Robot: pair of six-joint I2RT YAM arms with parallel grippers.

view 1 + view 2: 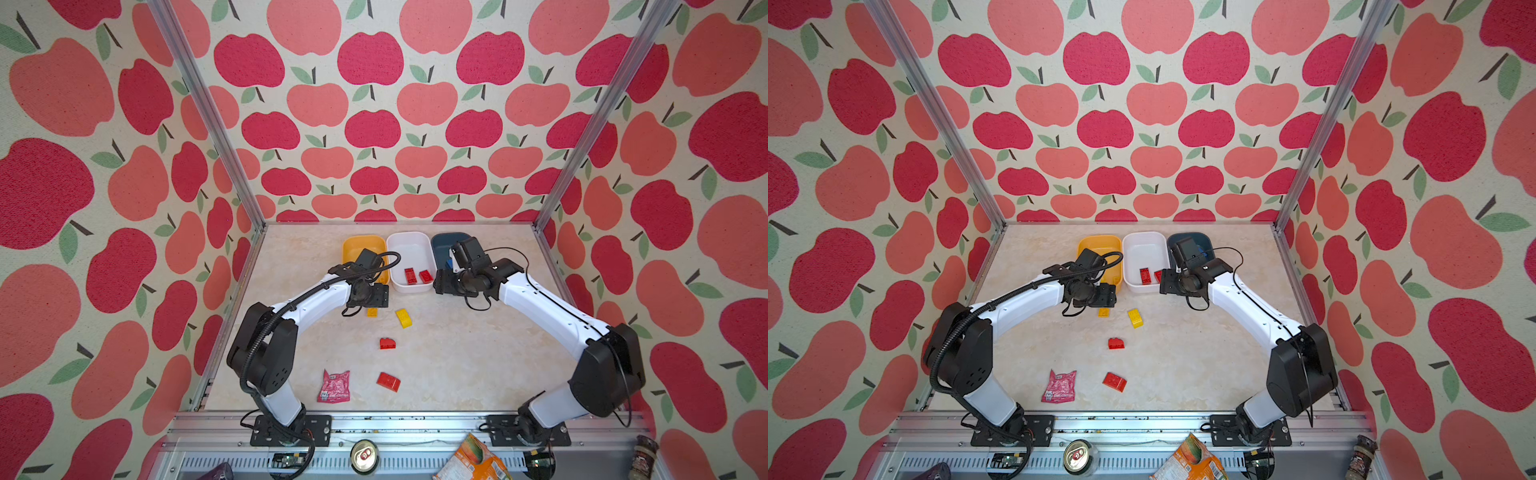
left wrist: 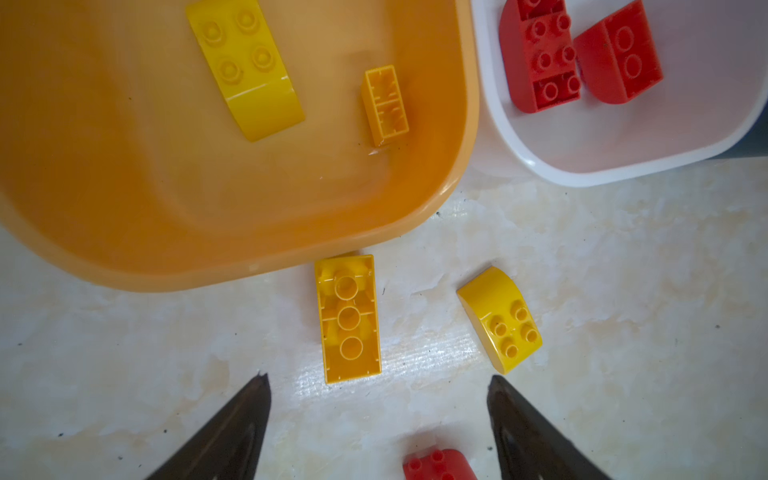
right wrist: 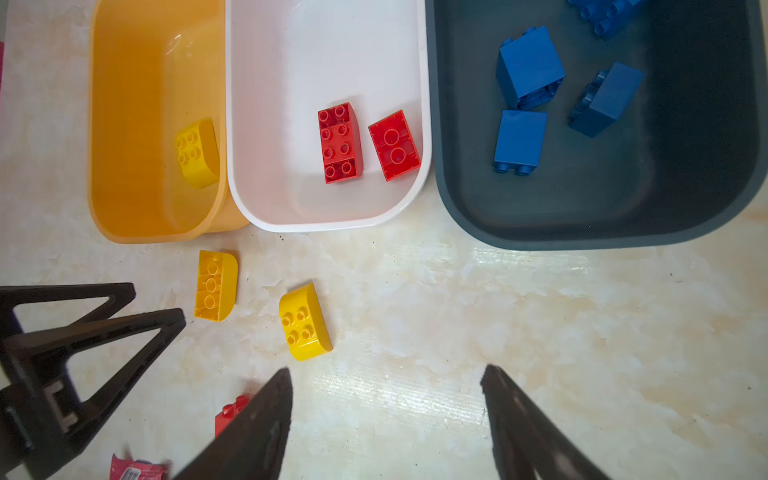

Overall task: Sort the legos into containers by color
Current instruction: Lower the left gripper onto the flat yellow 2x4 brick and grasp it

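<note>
Tubs line the far edge of the counter (image 1: 478, 365), side by side. The yellow tub (image 2: 208, 232) holds two yellow bricks (image 2: 245, 70), the white tub (image 3: 291, 62) two red bricks (image 3: 340, 143), and the dark blue-grey tub (image 3: 540, 228) several blue bricks (image 3: 530, 66). Just beside the yellow tub's near rim lies an upturned yellow brick (image 2: 349, 320), with a studs-up yellow brick (image 2: 500, 320) near it. A sloped red brick (image 1: 387, 343) sits mid-counter. A second red brick (image 1: 388, 381) and a pink foil packet (image 1: 333, 386) lie toward the near edge. The left end effector (image 2: 378, 382) hangs just by the upturned yellow brick, jaws apart and empty. The right end effector (image 3: 386, 374), before the white and dark tubs, is likewise spread and holds nothing.
</note>
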